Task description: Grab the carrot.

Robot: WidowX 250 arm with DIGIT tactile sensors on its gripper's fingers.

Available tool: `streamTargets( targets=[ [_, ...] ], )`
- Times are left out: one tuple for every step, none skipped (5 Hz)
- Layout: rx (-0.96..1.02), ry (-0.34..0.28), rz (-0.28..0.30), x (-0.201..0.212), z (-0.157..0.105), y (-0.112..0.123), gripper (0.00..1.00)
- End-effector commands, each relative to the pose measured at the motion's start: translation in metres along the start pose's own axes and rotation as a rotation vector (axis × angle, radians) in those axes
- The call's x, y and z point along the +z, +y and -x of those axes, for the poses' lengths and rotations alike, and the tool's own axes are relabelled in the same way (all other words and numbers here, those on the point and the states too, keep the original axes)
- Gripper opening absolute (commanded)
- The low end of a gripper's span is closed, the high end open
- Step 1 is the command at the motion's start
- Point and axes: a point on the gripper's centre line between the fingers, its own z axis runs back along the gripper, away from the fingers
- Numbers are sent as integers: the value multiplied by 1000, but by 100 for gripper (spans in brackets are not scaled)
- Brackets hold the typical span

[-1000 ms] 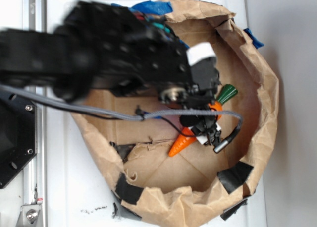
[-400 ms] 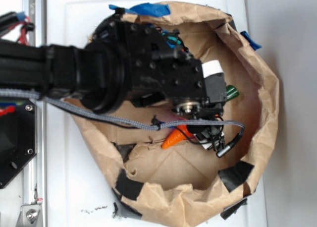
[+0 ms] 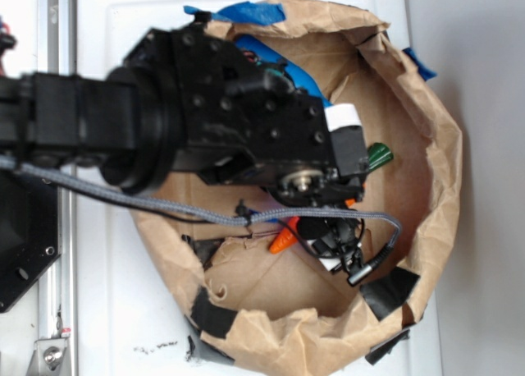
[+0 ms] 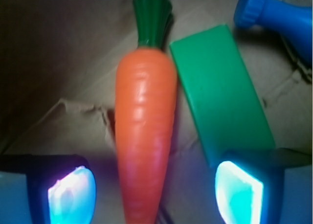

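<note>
- The tool (image 4: 155, 187) stands wide open, gripping nothing.
- The carrot (image 4: 145, 131) lies between its fingers, touching neither.
- Just beside the carrot lies a green block (image 4: 220, 94).

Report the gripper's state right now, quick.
Gripper: open, holding nothing. Its fingers straddle the carrot with a visible gap on each side; the right one overlaps the green block.

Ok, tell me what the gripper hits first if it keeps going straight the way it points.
Probably the carrot: it lies between the open gripper fingers. The right finger may catch the green block edge; depth is unclear.
</note>
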Motion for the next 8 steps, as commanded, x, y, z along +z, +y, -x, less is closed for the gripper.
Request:
streamTargets(
  targets=[
    [45, -84, 88, 21, -11, -10, 100],
    [104, -95, 62, 3, -9, -13, 100],
    [103, -96, 54, -2, -11, -15, 100],
    [73, -102, 40, -9, -14, -13, 100],
    [40, -112, 17, -18, -18, -7, 100],
    [2, -102, -11, -29, -16, 1, 100],
    [-34, -72, -12, -31, -15, 4, 100],
    [-27, -70, -6, -31, -14, 5, 0]
  ],
)
